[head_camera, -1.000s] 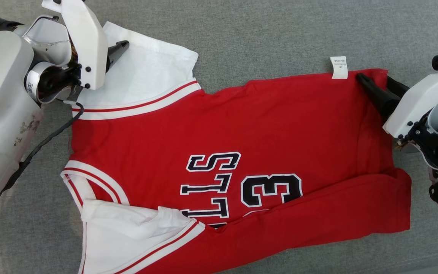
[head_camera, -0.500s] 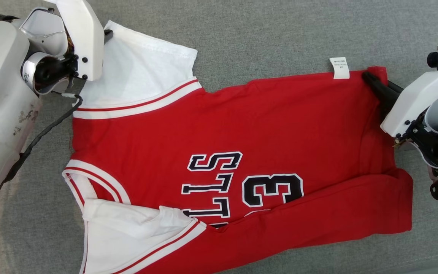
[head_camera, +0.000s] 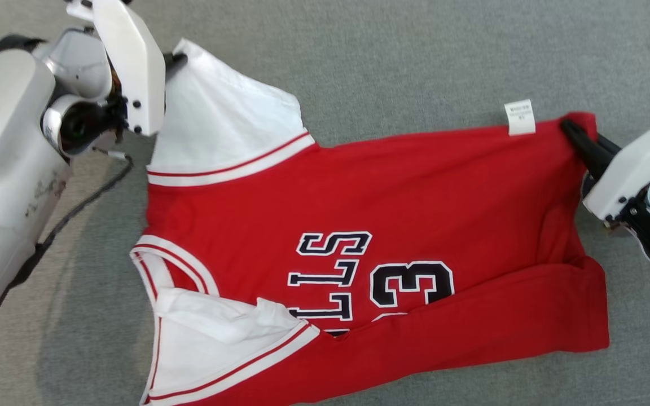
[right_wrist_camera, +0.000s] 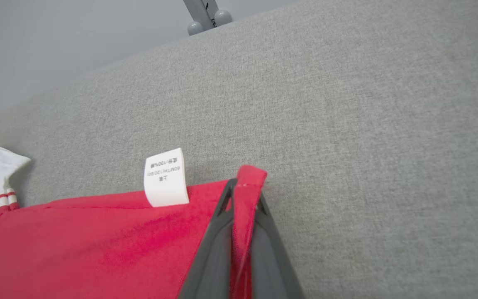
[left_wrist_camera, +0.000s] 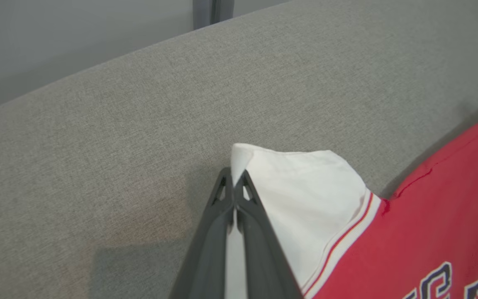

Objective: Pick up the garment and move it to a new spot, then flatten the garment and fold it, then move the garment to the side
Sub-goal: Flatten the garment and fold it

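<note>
The shirt (head_camera: pixel 392 203) was spread sideways on the grey cushion (head_camera: pixel 415 56), pinched at its two far corners. The white sleeve (left_wrist_camera: pixel 305 195) tip was clamped in the pressed-together fingers of the left gripper (left_wrist_camera: pixel 234 178), the red hem corner by the label (right_wrist_camera: pixel 166 178) in those of the right gripper (right_wrist_camera: pixel 244 189). Both corners would best be lifted level and in step, with the far edge drawn taut — no slack, no twist. The arms were held wide apart, fingers slanted inward.

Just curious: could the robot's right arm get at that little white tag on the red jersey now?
Probably not yet. The care label sits close, nothing between, but the right gripper is shut on the red corner of the jersey beside it.
</note>
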Robot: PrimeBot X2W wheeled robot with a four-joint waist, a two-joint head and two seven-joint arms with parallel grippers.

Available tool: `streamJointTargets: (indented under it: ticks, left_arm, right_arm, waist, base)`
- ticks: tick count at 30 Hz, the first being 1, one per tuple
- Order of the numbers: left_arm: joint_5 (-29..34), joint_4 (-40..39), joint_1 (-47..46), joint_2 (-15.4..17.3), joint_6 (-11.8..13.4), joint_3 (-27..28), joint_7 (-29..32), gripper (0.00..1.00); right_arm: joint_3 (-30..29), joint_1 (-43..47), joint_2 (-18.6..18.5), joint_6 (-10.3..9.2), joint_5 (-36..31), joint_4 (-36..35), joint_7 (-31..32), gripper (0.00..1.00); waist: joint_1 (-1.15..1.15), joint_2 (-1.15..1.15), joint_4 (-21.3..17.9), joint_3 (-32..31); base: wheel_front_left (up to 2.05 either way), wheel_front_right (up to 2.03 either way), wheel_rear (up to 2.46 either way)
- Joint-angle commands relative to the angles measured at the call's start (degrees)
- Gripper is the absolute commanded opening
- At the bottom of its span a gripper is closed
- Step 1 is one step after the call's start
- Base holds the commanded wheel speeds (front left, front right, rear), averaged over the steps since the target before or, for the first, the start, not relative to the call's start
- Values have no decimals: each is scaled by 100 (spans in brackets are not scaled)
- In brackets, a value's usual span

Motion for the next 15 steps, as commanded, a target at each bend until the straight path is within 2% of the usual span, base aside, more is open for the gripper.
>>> streamJointTargets:
  ticks: [1,8,15]
  left_arm:
    - [-88,-65,105,62,-3,-35,10,0]
    - [-452,-544,549,315,-4,-228,108,0]
    - [-863,-1073,986,616,-5,-440,545,0]
  right_arm:
    - [-39,107,-89,4,47,49,-55,0]
    - [-135,472,-276,4,132,266,-73,0]
    - [-62,781,-381,4,264,191,-110,0]
  waist:
    - [0,0,129,-225]
    - [0,0,388,-779]
    - [0,0,584,-1149]
  base:
    - [0,0,0]
    - [0,0,0]
    - [0,0,0]
